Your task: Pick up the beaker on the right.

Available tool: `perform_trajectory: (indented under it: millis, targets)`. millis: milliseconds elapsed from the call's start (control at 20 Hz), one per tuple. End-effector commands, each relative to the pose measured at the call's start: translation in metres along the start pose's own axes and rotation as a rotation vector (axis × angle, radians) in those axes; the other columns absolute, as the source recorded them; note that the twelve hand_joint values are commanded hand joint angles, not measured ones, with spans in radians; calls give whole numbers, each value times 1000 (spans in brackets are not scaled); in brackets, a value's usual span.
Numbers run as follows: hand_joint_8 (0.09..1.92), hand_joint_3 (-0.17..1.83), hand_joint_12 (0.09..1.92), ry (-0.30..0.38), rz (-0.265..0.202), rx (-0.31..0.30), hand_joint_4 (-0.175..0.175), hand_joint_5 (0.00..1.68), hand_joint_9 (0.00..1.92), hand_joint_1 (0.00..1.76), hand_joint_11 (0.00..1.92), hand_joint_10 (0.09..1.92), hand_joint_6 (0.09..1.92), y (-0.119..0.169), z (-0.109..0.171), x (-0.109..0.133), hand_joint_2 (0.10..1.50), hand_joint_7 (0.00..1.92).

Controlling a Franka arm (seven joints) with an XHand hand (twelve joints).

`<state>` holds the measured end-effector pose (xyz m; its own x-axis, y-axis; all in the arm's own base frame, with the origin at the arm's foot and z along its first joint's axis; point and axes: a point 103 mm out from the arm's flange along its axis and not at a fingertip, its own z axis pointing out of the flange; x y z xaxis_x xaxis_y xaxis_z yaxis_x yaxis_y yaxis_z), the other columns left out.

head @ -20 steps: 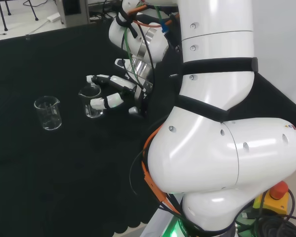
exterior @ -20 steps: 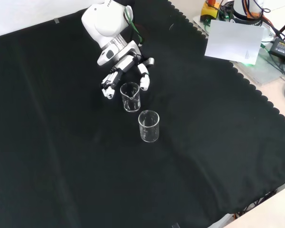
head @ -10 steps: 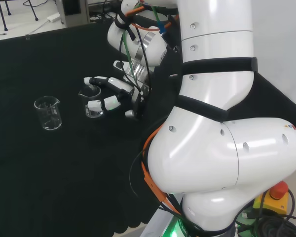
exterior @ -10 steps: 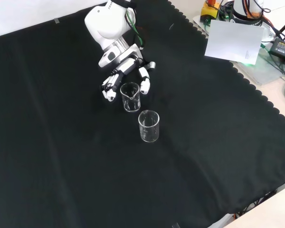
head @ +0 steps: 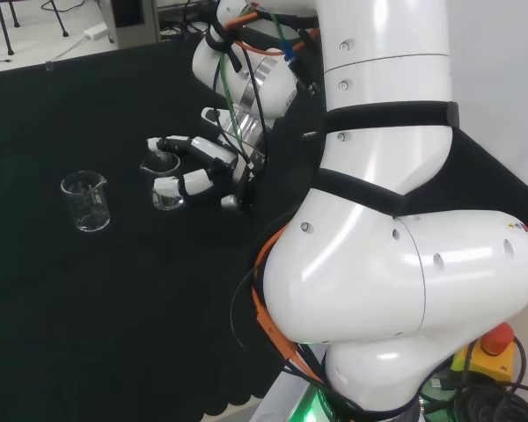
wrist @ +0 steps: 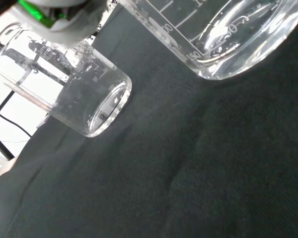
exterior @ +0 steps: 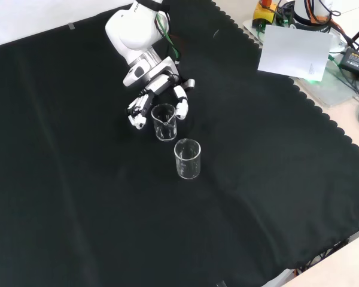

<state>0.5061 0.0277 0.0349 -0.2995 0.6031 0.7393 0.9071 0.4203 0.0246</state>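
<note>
In your wrist view, the near beaker (wrist: pixel 223 39) is cut off by the top and right edges of the frame, so you get its base and lower wall and no rim. The far beaker (wrist: pixel 84 96) runs out at the upper left, its mouth lost behind a blurred white part of the hand (wrist: pixel 64 17).

In your head view, the hand (head: pixel 213 167) partly covers the near beaker (head: pixel 163 180) in the frame's middle left; you cannot tell whether the fingers (head: pixel 180 185) touch the glass. The arm (head: pixel 378 220) hides the cloth (head: pixel 88 290) on the right.

In your front view, the beaker's (exterior: pixel 164 121) whole rim shows between the fingers (exterior: pixel 158 95), and contact is too small to judge.
</note>
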Motion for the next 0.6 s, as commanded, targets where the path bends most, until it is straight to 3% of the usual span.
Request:
perform_trajectory:
  millis: [50, 600]
  targets:
    - [545, 613, 1189, 24, -6, 2, -32, 414, 392, 856, 0, 631, 87, 3, 3, 2, 512, 303]
    - [546, 611, 1262, 48, 0, -10, -39, 441, 441, 909, 0, 614, 87, 3, 5, -1, 509, 323]
